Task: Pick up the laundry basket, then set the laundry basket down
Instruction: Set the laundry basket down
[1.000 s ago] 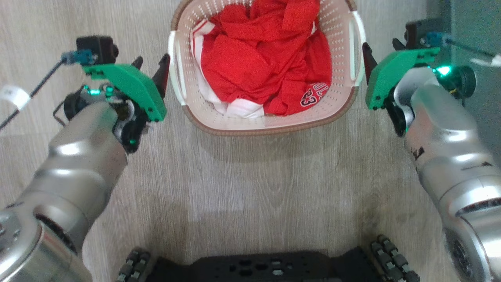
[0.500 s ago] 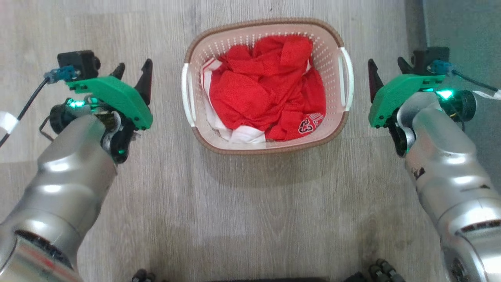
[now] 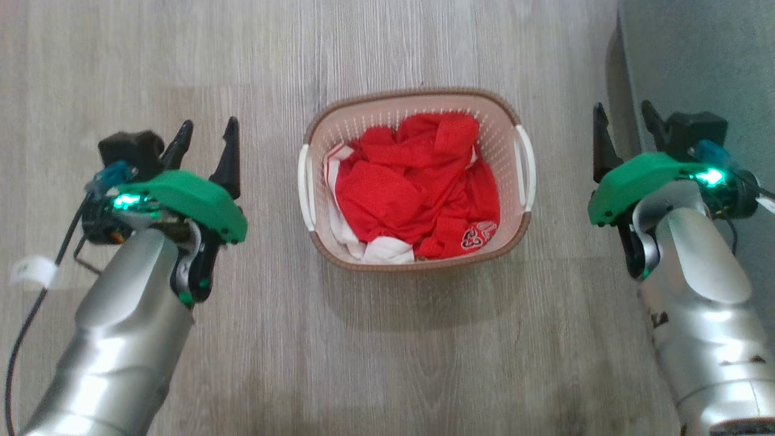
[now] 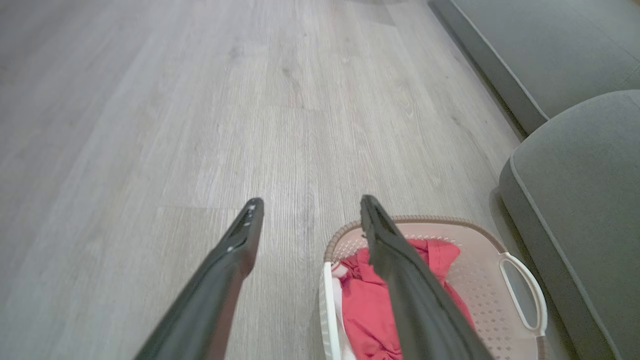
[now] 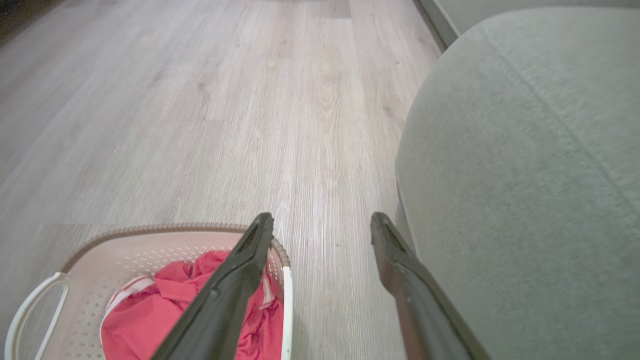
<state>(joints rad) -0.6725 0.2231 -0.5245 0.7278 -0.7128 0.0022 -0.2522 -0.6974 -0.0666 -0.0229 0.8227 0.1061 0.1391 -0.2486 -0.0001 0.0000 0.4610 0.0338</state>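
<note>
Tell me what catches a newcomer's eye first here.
The bright red clothes heaped in the cream perforated plastic laundry basket with a brown woven-look rim, mid-floor on pale wood-look planks. Flanking it, apart from its white handles, the left gripper and right gripper stand open, both empty.

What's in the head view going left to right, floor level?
left gripper → laundry basket, and across it: left white handle, red clothes, right white handle → right gripper.
</note>
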